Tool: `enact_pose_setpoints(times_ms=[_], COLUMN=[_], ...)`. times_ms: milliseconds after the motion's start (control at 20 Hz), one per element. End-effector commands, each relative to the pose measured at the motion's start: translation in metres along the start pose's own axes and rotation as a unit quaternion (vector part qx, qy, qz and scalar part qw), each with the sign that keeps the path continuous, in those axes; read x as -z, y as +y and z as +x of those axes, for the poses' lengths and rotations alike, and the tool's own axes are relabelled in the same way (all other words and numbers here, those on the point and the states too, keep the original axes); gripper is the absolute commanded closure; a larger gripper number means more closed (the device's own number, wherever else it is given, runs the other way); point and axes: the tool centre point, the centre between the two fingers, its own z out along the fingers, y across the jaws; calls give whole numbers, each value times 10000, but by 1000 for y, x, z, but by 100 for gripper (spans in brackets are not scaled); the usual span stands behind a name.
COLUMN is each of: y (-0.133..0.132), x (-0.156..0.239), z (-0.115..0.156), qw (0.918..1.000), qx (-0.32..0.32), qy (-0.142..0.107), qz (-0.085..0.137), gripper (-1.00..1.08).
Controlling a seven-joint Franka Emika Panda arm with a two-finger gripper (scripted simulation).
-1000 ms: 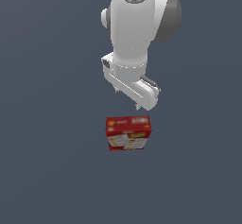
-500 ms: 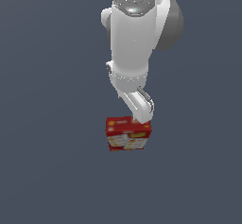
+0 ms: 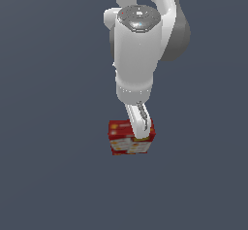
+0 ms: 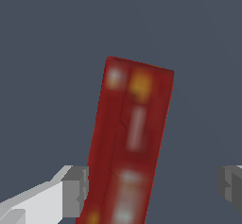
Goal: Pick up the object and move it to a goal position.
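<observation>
Pincer [image 4: 153, 190] spread wide, straddling the red box [image 4: 132, 142] on the bench [image 3: 48, 175]; one pad nearly touches at nine o'clock, so closing could shove it sideways.

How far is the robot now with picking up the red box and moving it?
Done: the gripper is down at the red box, with one finger on each side of it in the wrist view. In hand: the grasp. The jaws are open; one finger is near the box's edge, the other stands well apart. Left: closing, lifting and carrying the box to the goal, which is not marked in either view.
</observation>
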Motion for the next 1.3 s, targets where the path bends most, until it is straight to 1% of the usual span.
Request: enact_pose_setpoints(times_ms=[0, 250, 500, 900, 1250], y=[-5, -11, -14, -15, -14], x=[-3, -7, -9, -13, -44], z=[1, 2, 2, 2, 2], qw=[9996, 9979, 9962, 9960, 9958], qx=[-271, -651, -865, -897, -910], qy=[5, 13, 18, 19, 20], qz=[2, 3, 4, 2, 3], gripper=[-92, -92, -92, -92, -92])
